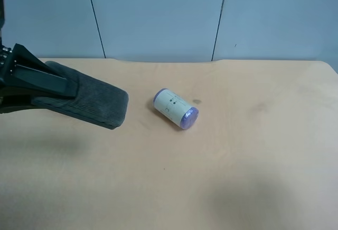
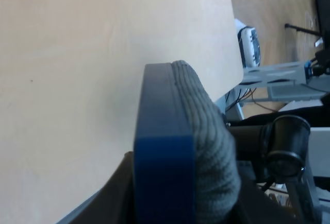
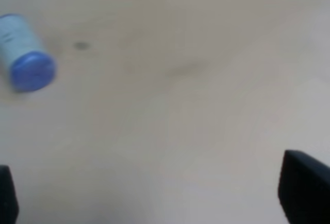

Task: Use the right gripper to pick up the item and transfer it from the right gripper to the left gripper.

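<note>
The item, a flat dark grey-green felt-like pad [image 1: 103, 106], is held above the table at the left of the exterior high view. My left gripper [image 1: 64, 89] is shut on its near end. In the left wrist view the pad [image 2: 209, 131] shows edge-on with a blue side, clamped by the left gripper [image 2: 170, 203]. My right gripper [image 3: 154, 198] is open and empty. Only its two black fingertips [image 3: 304, 193] show, high over bare table. It is out of the exterior high view.
A white-and-purple cylinder [image 1: 176, 108] lies on its side mid-table, right of the pad; it also shows in the right wrist view [image 3: 26, 51]. The tan table [image 1: 237, 161] ends at a blue-grey wall. The table's edge [image 2: 234, 38] shows, with floor and equipment beyond.
</note>
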You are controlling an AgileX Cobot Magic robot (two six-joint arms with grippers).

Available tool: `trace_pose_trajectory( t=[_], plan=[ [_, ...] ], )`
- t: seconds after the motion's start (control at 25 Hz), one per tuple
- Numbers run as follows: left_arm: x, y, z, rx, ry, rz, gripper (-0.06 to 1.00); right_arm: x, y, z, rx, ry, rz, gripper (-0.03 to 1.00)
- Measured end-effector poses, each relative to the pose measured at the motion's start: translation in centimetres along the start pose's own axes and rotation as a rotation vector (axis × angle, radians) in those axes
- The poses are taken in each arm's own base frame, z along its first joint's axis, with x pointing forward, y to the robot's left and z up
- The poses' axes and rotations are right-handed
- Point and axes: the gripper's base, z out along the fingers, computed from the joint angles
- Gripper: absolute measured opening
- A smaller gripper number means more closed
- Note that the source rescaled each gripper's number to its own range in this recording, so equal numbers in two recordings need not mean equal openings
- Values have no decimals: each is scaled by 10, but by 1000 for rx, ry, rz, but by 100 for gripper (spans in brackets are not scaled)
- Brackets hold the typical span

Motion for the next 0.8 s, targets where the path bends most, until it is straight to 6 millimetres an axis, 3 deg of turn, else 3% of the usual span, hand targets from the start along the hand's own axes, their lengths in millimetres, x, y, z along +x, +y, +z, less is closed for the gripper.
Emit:
trace_pose_trajectory(
  t=[0.44,0.8],
  plan=[
    [-12,25,22,-10,85,38,0,1,2,-2,216,6,110,100],
    [-58,47,53,-16,144,88,0,1,2,-2,216,6,110,100]
  ],
)
